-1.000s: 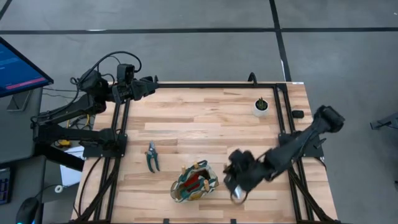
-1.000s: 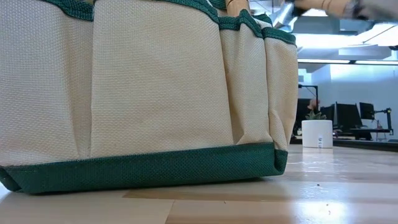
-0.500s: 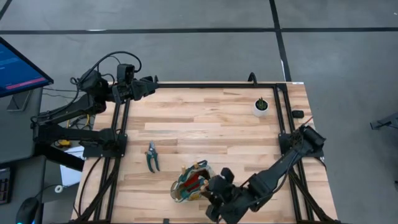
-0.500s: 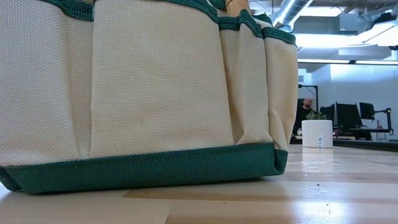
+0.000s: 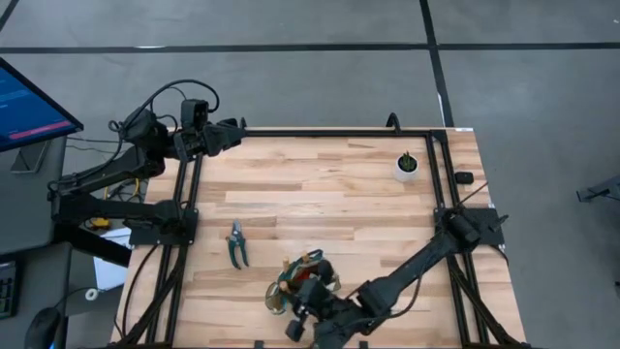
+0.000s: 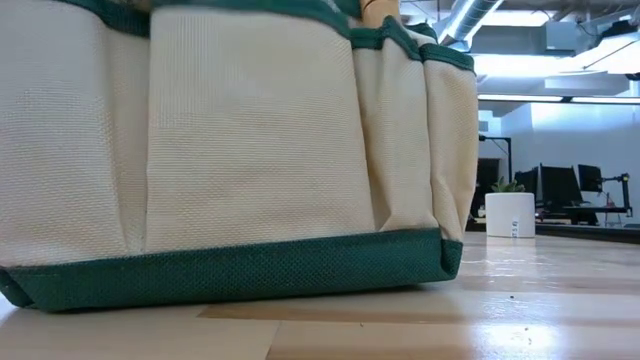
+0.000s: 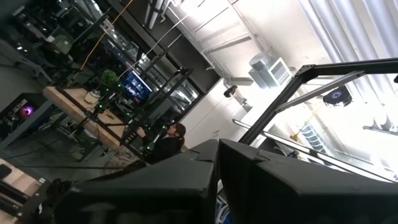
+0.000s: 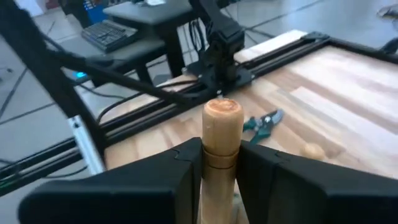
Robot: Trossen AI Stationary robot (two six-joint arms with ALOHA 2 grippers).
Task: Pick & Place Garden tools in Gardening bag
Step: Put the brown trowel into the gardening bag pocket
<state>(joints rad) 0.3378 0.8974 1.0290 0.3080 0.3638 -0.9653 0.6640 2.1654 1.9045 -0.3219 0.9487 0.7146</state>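
I have the right end effector (image 8: 219,163) clamped on a light wooden tool handle (image 8: 221,134) above the olive-and-tan fabric gardening bag (image 5: 303,281) near the worktop's (image 5: 329,194) front edge; green-handled pruning shears (image 5: 236,243) remain out (left end effector shut, parked).

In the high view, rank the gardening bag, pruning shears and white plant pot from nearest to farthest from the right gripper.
1. Gardening bag: directly beside the right gripper, at the table's near edge.
2. Pruning shears: lying on the table, left of the bag.
3. White plant pot: far right corner.
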